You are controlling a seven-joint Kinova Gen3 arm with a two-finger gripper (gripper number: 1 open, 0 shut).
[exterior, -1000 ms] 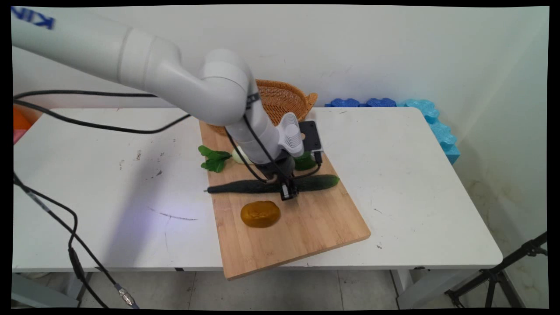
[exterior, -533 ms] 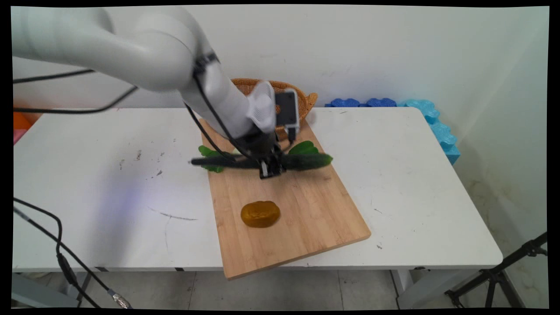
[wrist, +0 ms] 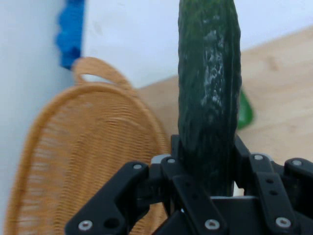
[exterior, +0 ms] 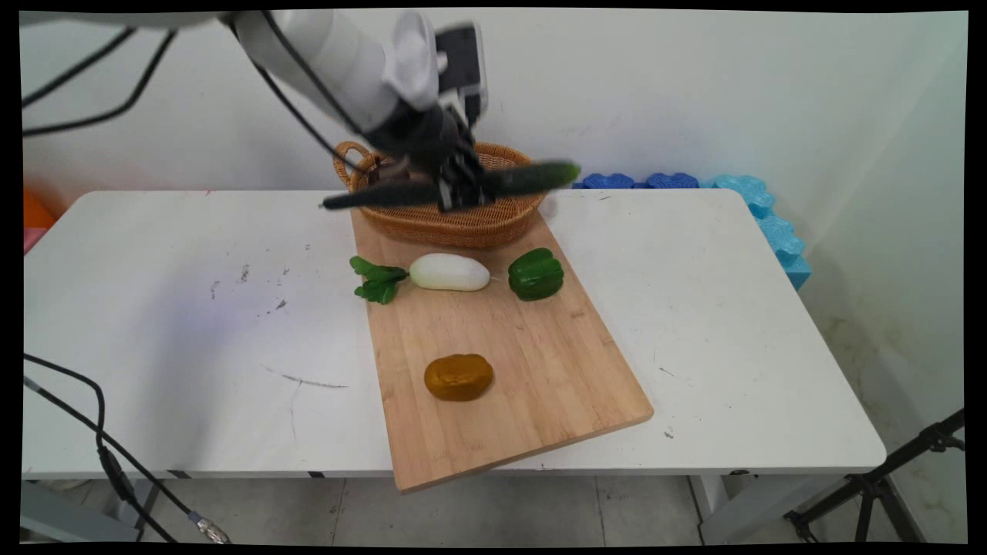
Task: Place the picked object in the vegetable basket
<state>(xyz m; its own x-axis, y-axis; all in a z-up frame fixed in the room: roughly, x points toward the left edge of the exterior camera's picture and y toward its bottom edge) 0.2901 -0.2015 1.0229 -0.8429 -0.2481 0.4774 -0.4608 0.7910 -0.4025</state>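
gripper [exterior: 460,187] | clamped on cucumber [exterior: 501,180] | above basket [exterior: 455,223]

The white table [exterior: 694,308] carries a wooden cutting board [exterior: 540,385]; the wicker basket [exterior: 455,223] seems to sit partly on the board's far end.

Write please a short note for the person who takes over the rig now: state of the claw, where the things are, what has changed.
Claw: shut on the cucumber, held level in the air over the wicker basket.
A second ago the cucumber lay on the cutting board; now it is lifted off.
On the board: white radish with green leaves, green pepper, brown potato. Basket stands at the board's far end.
Cucumber is not in the basket.
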